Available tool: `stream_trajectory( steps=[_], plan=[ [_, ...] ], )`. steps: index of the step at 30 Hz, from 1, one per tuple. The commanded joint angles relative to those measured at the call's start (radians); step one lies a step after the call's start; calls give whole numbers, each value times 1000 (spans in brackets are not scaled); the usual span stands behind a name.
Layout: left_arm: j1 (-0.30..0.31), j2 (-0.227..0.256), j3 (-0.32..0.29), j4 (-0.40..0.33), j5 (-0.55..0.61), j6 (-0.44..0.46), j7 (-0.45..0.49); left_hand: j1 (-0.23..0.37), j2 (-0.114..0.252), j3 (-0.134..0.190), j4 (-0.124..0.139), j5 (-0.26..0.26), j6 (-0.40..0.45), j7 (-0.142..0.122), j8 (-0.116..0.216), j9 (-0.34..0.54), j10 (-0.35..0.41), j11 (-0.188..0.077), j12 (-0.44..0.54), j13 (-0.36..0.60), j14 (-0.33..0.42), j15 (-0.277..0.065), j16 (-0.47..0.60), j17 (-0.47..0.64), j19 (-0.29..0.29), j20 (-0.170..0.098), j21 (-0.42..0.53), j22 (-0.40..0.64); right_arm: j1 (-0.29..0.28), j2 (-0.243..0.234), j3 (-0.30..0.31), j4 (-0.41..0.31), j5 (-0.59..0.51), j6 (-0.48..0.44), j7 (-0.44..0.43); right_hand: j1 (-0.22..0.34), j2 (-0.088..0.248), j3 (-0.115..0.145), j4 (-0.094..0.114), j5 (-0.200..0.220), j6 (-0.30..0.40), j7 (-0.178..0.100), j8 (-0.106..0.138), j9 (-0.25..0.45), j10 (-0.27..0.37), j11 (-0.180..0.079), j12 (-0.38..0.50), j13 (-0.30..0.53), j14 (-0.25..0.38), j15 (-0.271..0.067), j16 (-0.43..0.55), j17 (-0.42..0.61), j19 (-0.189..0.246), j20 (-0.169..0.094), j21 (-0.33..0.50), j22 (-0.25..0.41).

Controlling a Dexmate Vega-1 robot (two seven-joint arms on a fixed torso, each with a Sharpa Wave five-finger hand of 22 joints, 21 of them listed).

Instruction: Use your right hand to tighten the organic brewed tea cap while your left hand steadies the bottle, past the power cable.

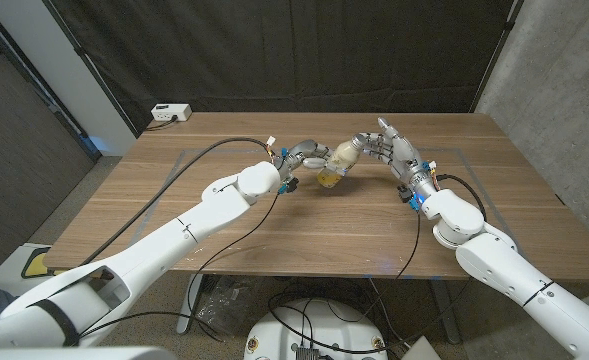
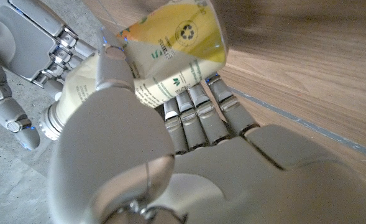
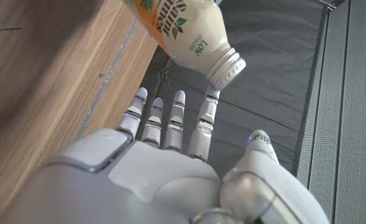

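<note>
The left hand (image 1: 309,158) grips the tilted tea bottle (image 1: 337,162) above mid-table, while the right hand (image 1: 389,146), fingers spread and empty, should close squarely around the threaded neck (image 3: 227,67) before twisting.

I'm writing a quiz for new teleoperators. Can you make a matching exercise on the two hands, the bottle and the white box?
Things:
1. left hand
2. right hand
3. tea bottle
4. white box

States:
a. tilted, neck toward the right hand
b. on the table, at its far left corner
c. fingers spread, holding nothing
d. wrapped round the bottle's body

Pairs: 1-d, 2-c, 3-a, 4-b
</note>
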Motion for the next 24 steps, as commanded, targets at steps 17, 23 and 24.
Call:
stream_trajectory(
  steps=[17, 23, 24],
  plan=[
    [18, 2, -12, 1, -21, -12, 23, 39, 51, 211, 201, 3, -1, -1, 0, 3, -3, 2, 2, 1, 8, -12, 8, 1, -8, -1, -8, 3, -11, 4, 7, -7, 7, 11, 3, -12, -9, 1, 6, -6, -260, 23, -116, 28, -26, -14, -20, 6, 13, -1, -6, 3, 35, 1, 0, 5],
    [19, 5, -14, 0, -22, -15, 22, 37, 50, 213, 202, 3, -2, 0, 0, 3, -3, 1, 2, 1, 5, -10, 7, 1, -10, 0, -10, 3, -10, 11, 3, -4, 6, 14, -1, -11, -11, 1, 5, -6, -353, 29, -140, 17, -38, -17, -27, 6, 13, -2, -6, 3, 47, 0, 1, 5],
    [20, 6, -14, -1, -22, -16, 23, 37, 50, 214, 202, 3, -1, 0, 1, 3, -4, 4, 2, 1, 5, -11, 8, 1, -11, -1, -10, 3, -10, 12, 3, -3, 6, 16, -2, -11, -12, 2, 4, -6, -362, 28, -141, 16, -40, -17, -28, 6, 12, -3, -7, 3, 48, 0, 2, 5]
  ],
)
